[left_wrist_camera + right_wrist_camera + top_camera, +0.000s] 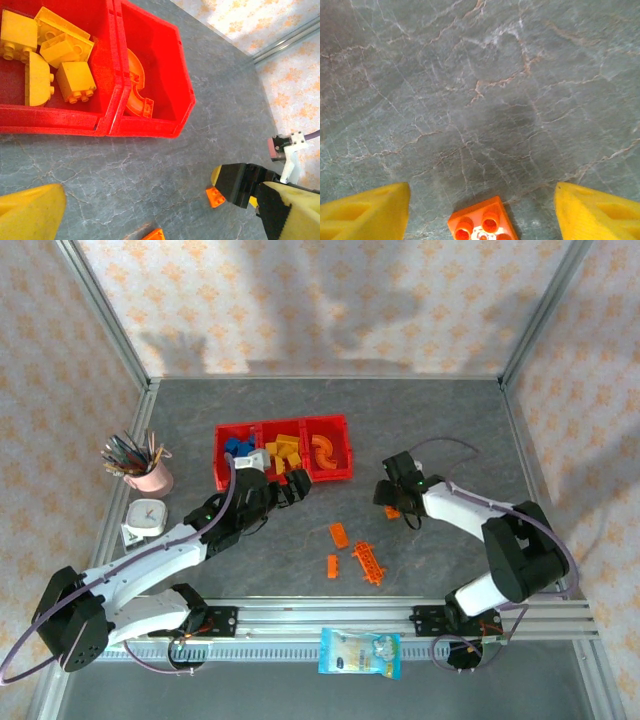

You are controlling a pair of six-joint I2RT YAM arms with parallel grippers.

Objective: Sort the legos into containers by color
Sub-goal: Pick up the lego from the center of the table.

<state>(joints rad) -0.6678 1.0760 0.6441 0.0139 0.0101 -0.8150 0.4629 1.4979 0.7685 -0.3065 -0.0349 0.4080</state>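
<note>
Left hand: you find it centre-left in the overhead frame, well above the tabletop, just in front of the tray. In its wrist view the fingers sit in the bottom corners, spread wide, with tabletop and orange bricks between them.

Right hand: you find it right of centre, apart from the tray. Its wrist view shows both fingers parted, with one orange brick lying on the tabletop between them, studs up. There is a gap on each side, so it is not pinched. The left wrist view catches the same brick at lower right, beside the right hand's black tip.

Tray contents, read left to right across the overhead frame:
- left bin: blue bricks
- middle bin: yellow bricks
- right bin: a curved orange piece, seen also in the left wrist view

Loose on the tabletop at lower centre, you note two small orange bricks and an orange ladder piece, near one another.

A pink pen cup stands at the left.
</note>
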